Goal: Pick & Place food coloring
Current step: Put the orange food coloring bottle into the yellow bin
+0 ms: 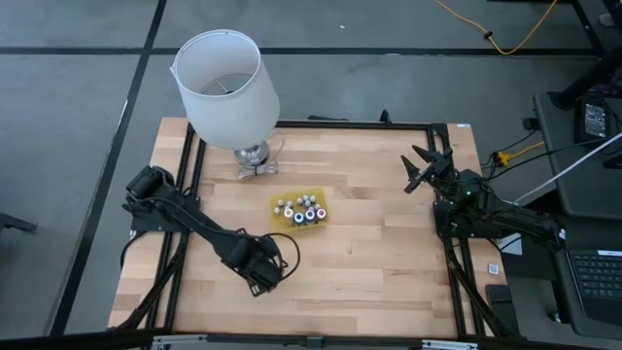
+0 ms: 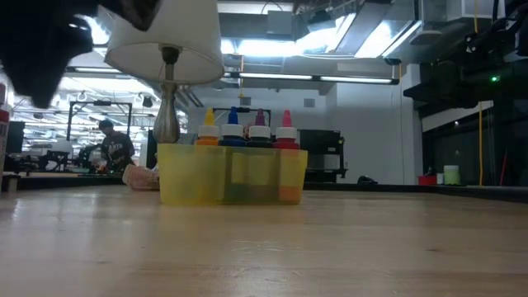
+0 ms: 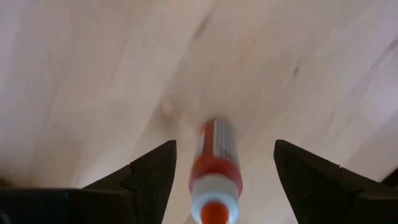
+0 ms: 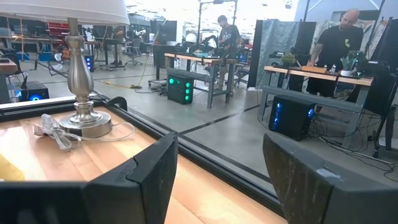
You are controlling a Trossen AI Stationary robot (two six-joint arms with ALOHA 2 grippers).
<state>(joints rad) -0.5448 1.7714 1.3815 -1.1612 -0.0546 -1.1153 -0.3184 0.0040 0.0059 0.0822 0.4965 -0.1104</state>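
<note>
High view: left gripper (image 1: pixel 260 279) low over table (image 1: pixel 389 272) near front; yellow tray (image 1: pixel 298 210) w/ bottles (image 1: pixel 299 208) mid-table; right gripper (image 1: pixel 425 165) spread, idle by right edge. Left wrist: fingers (image 3: pixel 146 180) apart, orange bottle (image 3: pixel 215 168) between, ungripped.

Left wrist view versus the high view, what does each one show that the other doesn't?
Only the left wrist view shows an orange-capped bottle standing on the wood between the left gripper's open fingers, apart from both. Only the high view shows the yellow tray of bottles, the lamp and the right gripper near the far right corner. Both share the table.
</note>
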